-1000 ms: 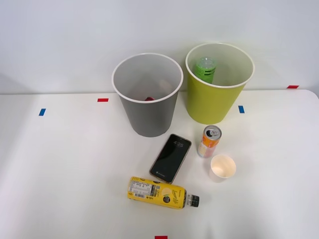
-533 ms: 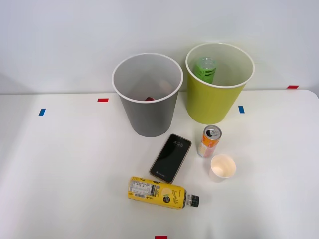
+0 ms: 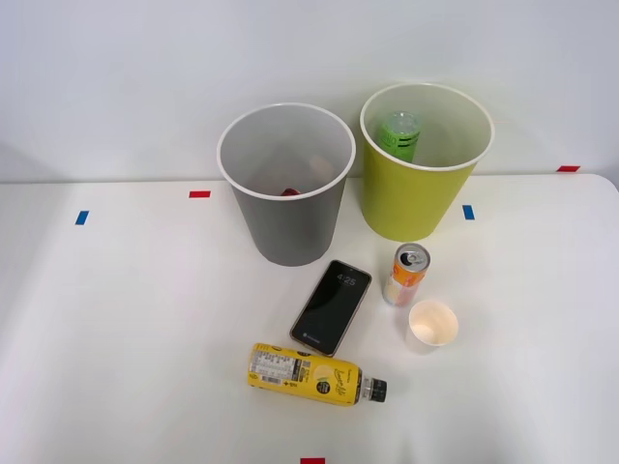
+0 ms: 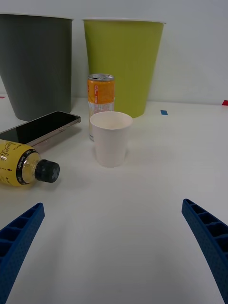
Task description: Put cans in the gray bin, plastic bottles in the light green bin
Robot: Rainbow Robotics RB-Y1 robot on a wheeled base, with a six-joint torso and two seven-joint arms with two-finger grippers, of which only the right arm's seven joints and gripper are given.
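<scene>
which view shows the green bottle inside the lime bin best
The front view: looking down past the white rim of the round yellow-green plastic bin, it shows the green-labelled plastic bottle standing inside against the far wall. The right wrist view shows the same bin's outer wall from the side, so its contents are hidden.

End effector (image 4: 114, 256) fingers (image 4: 209, 237) — blue, ribbed, seemingly plastic, tapered.

The front view looks down from above onto the surface (image 3: 116, 319); the right wrist view sits low and near it, facing the bins. Both share the paper cup (image 3: 431, 324).
</scene>
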